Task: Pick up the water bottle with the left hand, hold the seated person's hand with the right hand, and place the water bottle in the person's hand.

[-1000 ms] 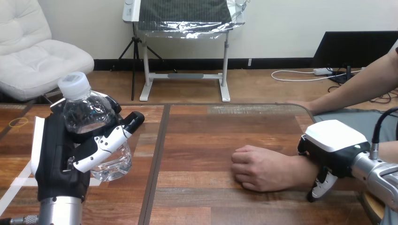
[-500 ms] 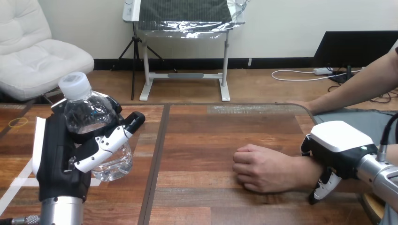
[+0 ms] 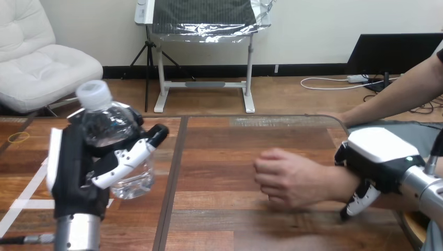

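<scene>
bottle (image 3: 111,127): held upright, clasped by left robot hand (image 3: 78,167) over counter (image 3: 235,146). person's wrist (image 3: 334,184): clamped by right robot hand (image 3: 377,163). person's hand (image 3: 284,177): loosely fisted.

1. The bottle (image 3: 112,138) stands upright in the left hand (image 3: 78,172), over the left part of the tabletop (image 3: 224,151).
2. That hand's fingers (image 3: 125,162) wrap across the bottle's near side, and its palm is to the bottle's left.
3. The person's hand (image 3: 284,178) is right of centre, with its arm coming in from the right.
4. The right hand (image 3: 376,162) sits over the person's wrist, just right of the person's hand, and its fingers (image 3: 360,201) curl down the near side.
5. The bottle and the person's hand are well apart.
</scene>
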`<action>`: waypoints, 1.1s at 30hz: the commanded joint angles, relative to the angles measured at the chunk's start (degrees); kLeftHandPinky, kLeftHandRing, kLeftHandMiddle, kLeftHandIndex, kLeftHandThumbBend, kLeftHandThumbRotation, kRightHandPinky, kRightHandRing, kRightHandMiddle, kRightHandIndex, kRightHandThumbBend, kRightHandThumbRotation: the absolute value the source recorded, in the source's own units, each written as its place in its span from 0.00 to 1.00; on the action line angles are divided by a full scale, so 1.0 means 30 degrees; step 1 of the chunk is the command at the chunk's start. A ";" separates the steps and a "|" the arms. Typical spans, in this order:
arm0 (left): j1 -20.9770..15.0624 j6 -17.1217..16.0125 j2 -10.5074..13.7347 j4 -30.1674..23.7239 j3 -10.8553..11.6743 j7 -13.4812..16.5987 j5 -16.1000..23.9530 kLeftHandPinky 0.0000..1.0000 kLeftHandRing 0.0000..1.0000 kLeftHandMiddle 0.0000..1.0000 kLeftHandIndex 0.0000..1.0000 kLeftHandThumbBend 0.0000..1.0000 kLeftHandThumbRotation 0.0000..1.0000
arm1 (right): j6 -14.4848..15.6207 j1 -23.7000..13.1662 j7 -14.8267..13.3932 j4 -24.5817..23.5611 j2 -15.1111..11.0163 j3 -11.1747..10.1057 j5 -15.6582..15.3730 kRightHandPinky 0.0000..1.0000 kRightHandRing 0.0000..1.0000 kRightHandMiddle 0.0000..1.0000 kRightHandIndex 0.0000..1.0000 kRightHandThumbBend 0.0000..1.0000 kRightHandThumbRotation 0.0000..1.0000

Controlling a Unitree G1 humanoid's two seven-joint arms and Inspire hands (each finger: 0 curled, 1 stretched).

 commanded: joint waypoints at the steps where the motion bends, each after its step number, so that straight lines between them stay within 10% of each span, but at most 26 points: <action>1: -0.1867 -0.0639 -0.0110 -0.0004 -0.0186 -0.0125 -0.0190 0.19 0.25 0.30 0.34 0.48 0.00 | 0.0008 -0.0183 0.0239 -0.0668 0.0585 -0.0975 0.1474 0.03 0.09 0.16 0.19 0.84 0.00; 33: -0.3503 -0.1199 0.0125 0.1715 -0.0196 -0.0789 -0.0011 0.20 0.26 0.31 0.36 0.54 0.00 | 0.1888 0.0106 0.2528 -0.3809 0.0439 -0.2222 0.3227 0.18 0.22 0.29 0.31 0.92 0.00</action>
